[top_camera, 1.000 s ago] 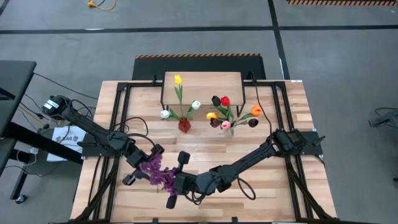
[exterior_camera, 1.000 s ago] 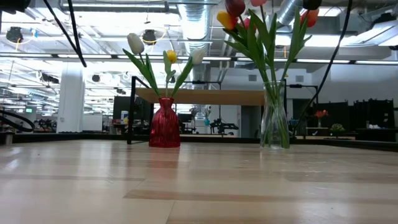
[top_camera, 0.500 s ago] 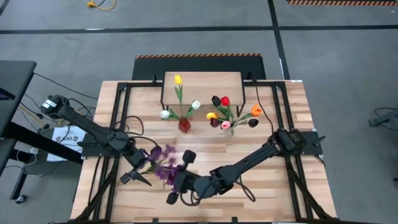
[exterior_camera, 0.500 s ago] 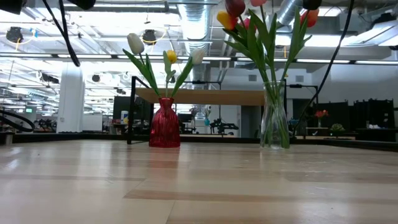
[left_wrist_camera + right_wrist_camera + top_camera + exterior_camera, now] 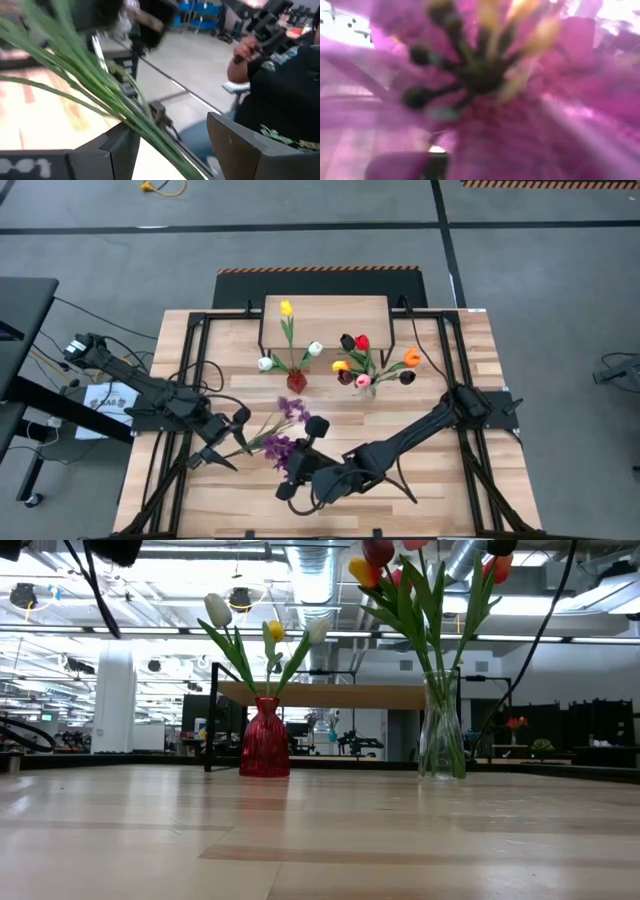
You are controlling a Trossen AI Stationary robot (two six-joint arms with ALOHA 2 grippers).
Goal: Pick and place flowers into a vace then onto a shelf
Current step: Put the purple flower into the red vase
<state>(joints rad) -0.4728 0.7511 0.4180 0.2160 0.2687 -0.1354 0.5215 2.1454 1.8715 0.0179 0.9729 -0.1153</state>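
A bunch of small purple blossoms [image 5: 284, 432] on long green stems [image 5: 95, 85] hangs above the table's near middle. My right gripper [image 5: 294, 462] is shut at its blossom end, and one blossom [image 5: 485, 85] fills the right wrist view. My left gripper [image 5: 230, 442] is open to the left of the bunch, with the stems running between its fingers [image 5: 235, 142]. A red vase [image 5: 296, 381] with tulips and a clear glass vase [image 5: 441, 735] with more tulips stand on the table by the shelf [image 5: 325, 315]. My right gripper is shut on the purple bunch at its blossom end [image 5: 280, 450], coming level from the table's right. The blossoms hide the place of contact. The bunch is lifted clear of the table, with its stems reaching left. My left gripper: I cannot tell whether its fingers touch the stems.
Black rails [image 5: 190, 370] run along the table's left and right sides. Beyond the table, the left wrist view shows a person in dark clothes [image 5: 280, 85]. Bare planks [image 5: 320, 840] lie in front of the two vases.
The purple bunch has swung round. It lay along the near-far line by my left gripper, and now its blossoms point toward the far right, with the stems toward the left. My right gripper has shifted a little toward the right, turning with the bunch.
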